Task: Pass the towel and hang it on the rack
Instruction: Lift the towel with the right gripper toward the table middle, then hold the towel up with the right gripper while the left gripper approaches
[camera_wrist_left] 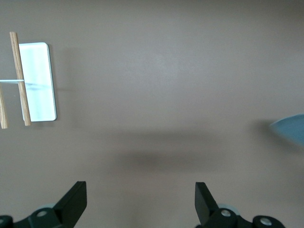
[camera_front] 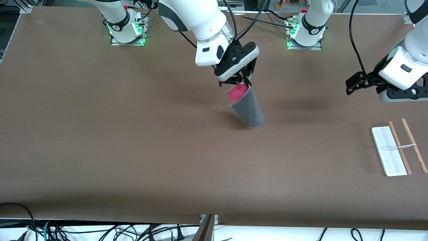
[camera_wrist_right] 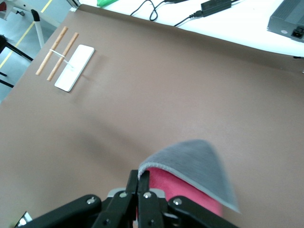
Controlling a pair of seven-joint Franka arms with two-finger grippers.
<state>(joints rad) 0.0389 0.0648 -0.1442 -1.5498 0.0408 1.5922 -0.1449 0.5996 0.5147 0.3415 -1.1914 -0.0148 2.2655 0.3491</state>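
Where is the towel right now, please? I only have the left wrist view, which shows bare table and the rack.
Observer: The right gripper is shut on the towel, which hangs over the middle of the table.
Operator: Thank you. Which face shows?
Observer: Mostly dark grey, with pink-red near the pinch.
Operator: And where is my left gripper?
Observer: The left gripper, open, hovers toward the left arm's end of the table, with the rack lying nearer the front camera.
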